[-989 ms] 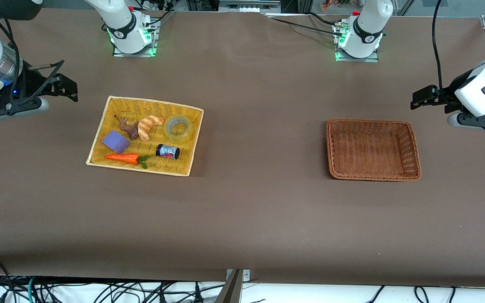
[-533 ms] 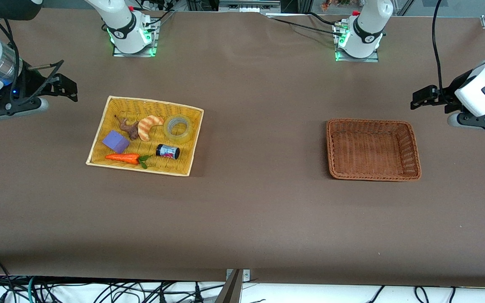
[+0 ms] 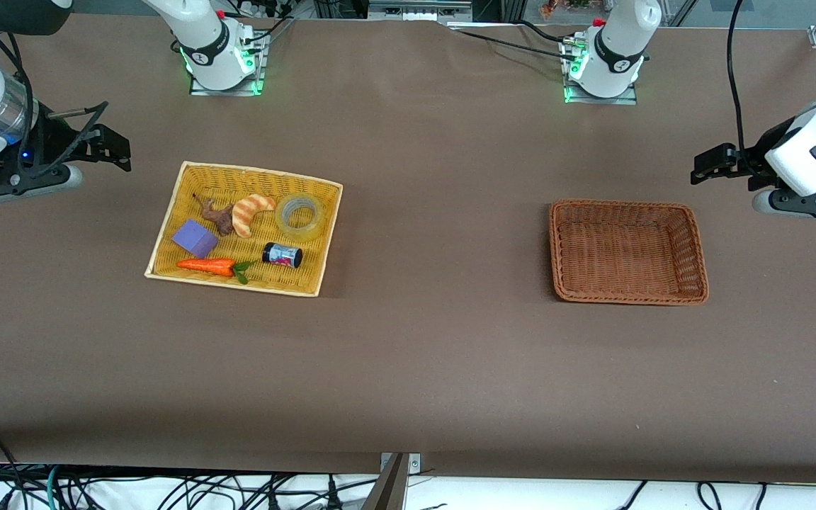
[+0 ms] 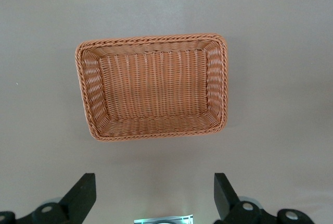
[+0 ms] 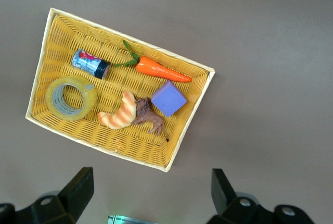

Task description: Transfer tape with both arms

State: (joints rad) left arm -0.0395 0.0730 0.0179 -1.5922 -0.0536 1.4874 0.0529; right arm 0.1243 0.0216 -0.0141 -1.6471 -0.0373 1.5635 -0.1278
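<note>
The tape [image 3: 299, 216], a clear yellowish ring, lies flat in the yellow basket [image 3: 259, 172], in its corner toward the table's middle and the arm bases. It also shows in the right wrist view [image 5: 70, 98]. My right gripper [image 3: 116, 149] is open and empty, up in the air over bare table at the right arm's end, apart from the yellow basket [image 5: 130, 39]; its own view shows the jaws wide apart [image 5: 151, 187]. My left gripper [image 3: 704, 164] is open and empty, raised over the table at the left arm's end [image 4: 154, 193].
The yellow basket also holds a croissant [image 3: 251, 211], a brown toy animal [image 3: 218, 216], a purple block [image 3: 195, 238], a carrot [image 3: 207, 266] and a black-capped jar [image 3: 282, 255]. An empty brown wicker basket [image 3: 626, 205] stands toward the left arm's end [image 4: 151, 39].
</note>
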